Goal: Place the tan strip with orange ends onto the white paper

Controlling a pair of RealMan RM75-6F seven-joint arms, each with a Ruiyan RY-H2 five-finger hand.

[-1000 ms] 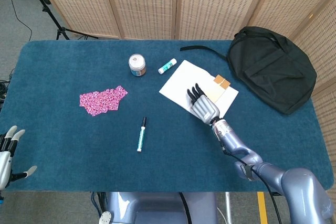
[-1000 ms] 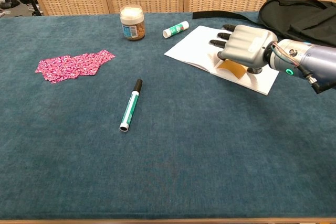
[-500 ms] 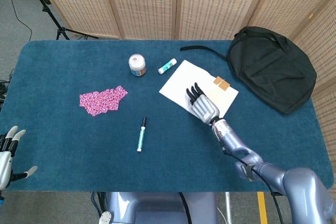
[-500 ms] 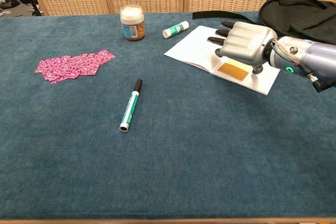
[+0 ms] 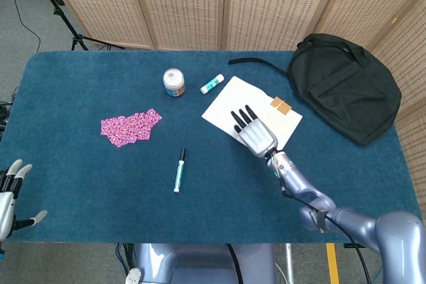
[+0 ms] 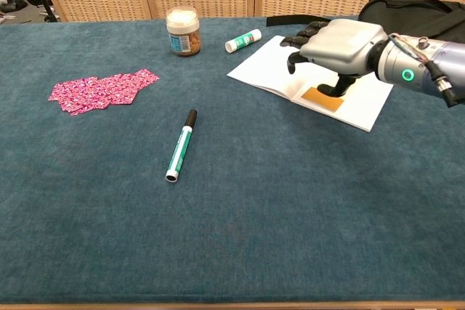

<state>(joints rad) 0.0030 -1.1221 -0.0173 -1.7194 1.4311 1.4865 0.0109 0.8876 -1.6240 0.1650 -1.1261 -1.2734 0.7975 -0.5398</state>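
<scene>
The tan strip with orange ends (image 6: 322, 99) lies flat on the white paper (image 5: 226, 108), toward the paper's edge nearest the black backpack (image 5: 346, 84). The right hand (image 6: 336, 43) hovers above the paper with its fingers spread apart and holding nothing, right over the strip. The left hand (image 5: 9, 194) sits far from the paper at the table's near left edge, fingers apart and empty. A glue stick (image 5: 212, 84) lies just beside the paper's far corner, with a small jar (image 5: 174, 82) next to it. A green marker (image 5: 179, 170) and a pink patterned cloth (image 5: 130, 126) rest well apart from the paper on the blue table (image 5: 80, 91)
</scene>
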